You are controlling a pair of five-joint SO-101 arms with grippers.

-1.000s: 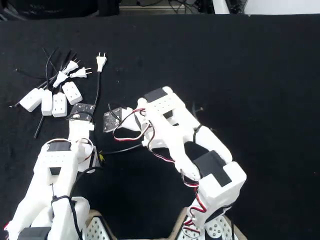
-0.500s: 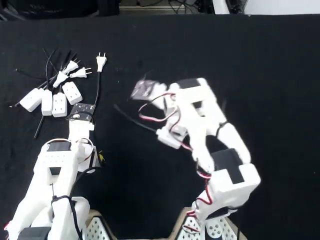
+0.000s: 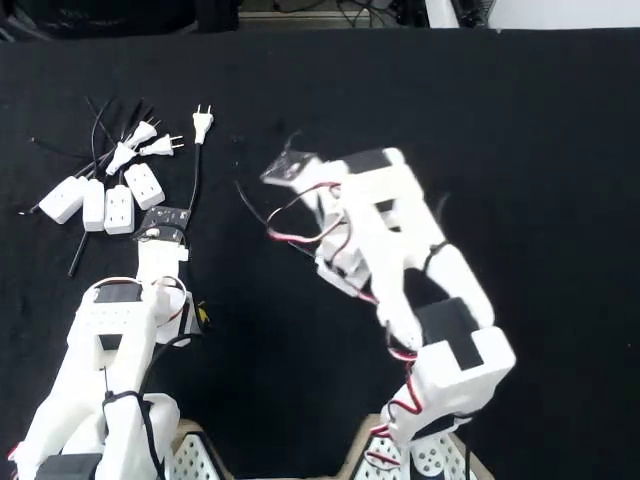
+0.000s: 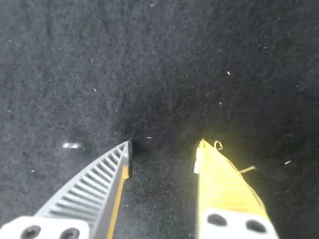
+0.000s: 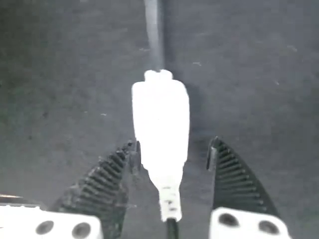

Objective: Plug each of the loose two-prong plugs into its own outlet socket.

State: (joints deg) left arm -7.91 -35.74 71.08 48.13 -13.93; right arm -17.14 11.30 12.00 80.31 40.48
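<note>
Beside the four white outlet sockets (image 3: 119, 208), on their side nearer the arm bases, hangs the left gripper (image 3: 160, 226). Its jaws stand part open with nothing between them, over the bare black table cloth (image 3: 520, 150). Just beyond the outlet sockets, on their far side, lie four loose two-prong plugs (image 3: 203, 122), all unplugged. Well apart from the outlet sockets, to their right in the high view and nearer the arm bases than the loose two-prong plugs, is the right gripper (image 5: 173, 143). Its jaws are part open around a white plug (image 5: 160, 114) already joined to another outlet socket, which lies lengthwise between them. One finger (image 5: 102, 189) sits against the plug's side, while a strip of cloth shows between the plug and the other finger. The plug is not gripped. A dark cord (image 5: 172, 228) leaves the plug's end toward the gripper base.
</note>
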